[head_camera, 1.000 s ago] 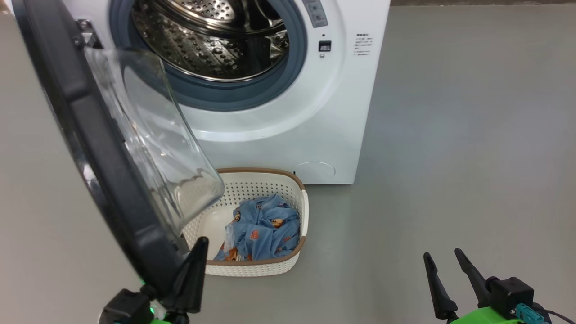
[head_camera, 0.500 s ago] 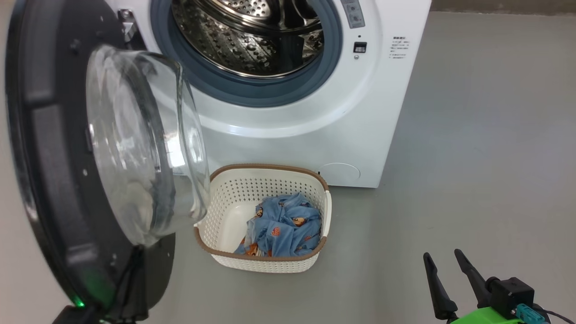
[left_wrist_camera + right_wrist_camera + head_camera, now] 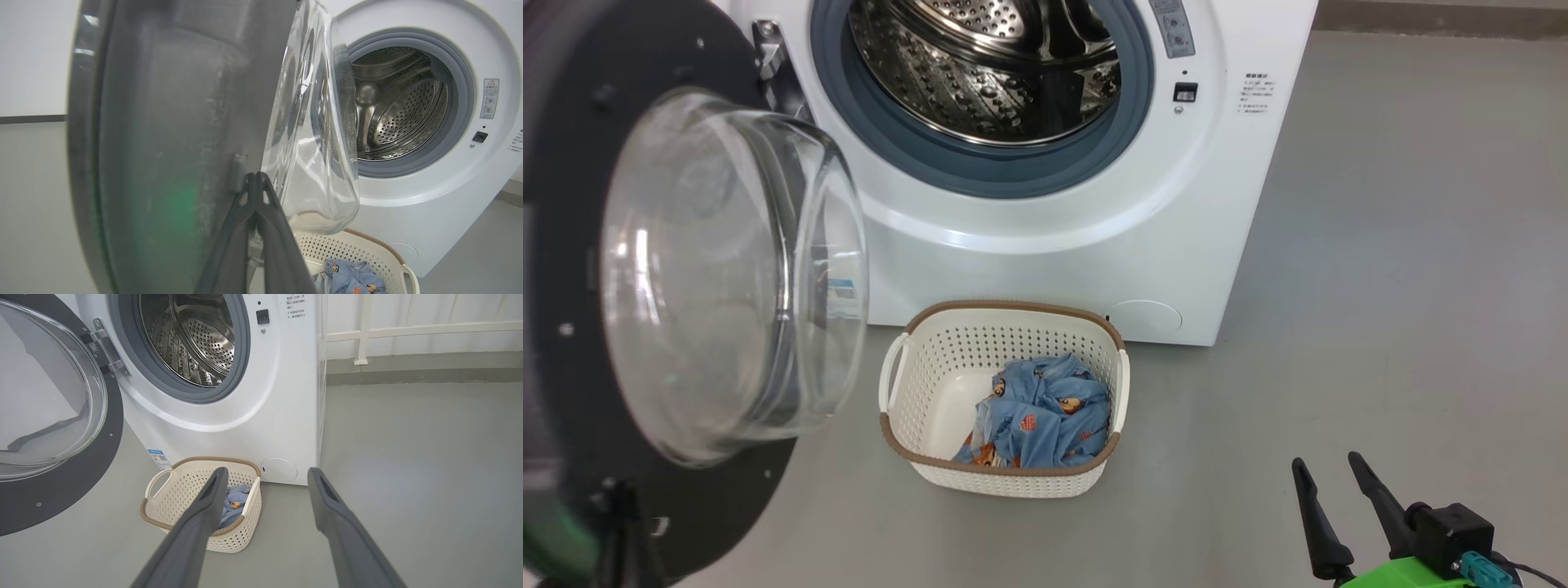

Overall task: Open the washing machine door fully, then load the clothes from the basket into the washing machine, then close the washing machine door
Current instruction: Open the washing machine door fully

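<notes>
The washing machine (image 3: 1045, 237) stands with its steel drum (image 3: 988, 65) exposed. Its door (image 3: 564, 204) hangs wide open at the left, glass bowl (image 3: 711, 278) facing the room. In front of the machine, the cream basket (image 3: 931, 384) holds the light blue clothes (image 3: 1045, 408). In the left wrist view my left gripper (image 3: 255, 176) is shut with nothing between its fingers, its tips against the door's inner face (image 3: 171, 122) beside the glass. My right gripper (image 3: 1327, 469) is open and empty at the lower right, well apart from the basket (image 3: 184, 490); its fingers (image 3: 204, 510) point toward the machine.
Bare grey floor (image 3: 1380, 286) spreads to the right of the machine and around the basket. A low wall ledge with a white rail (image 3: 408, 330) runs behind at the right. The open door takes up the room to the left of the basket.
The door has swung further open to the left, off the basket. The head camera has also shifted. My left gripper has moved left with the door; the right gripper has stayed put.
</notes>
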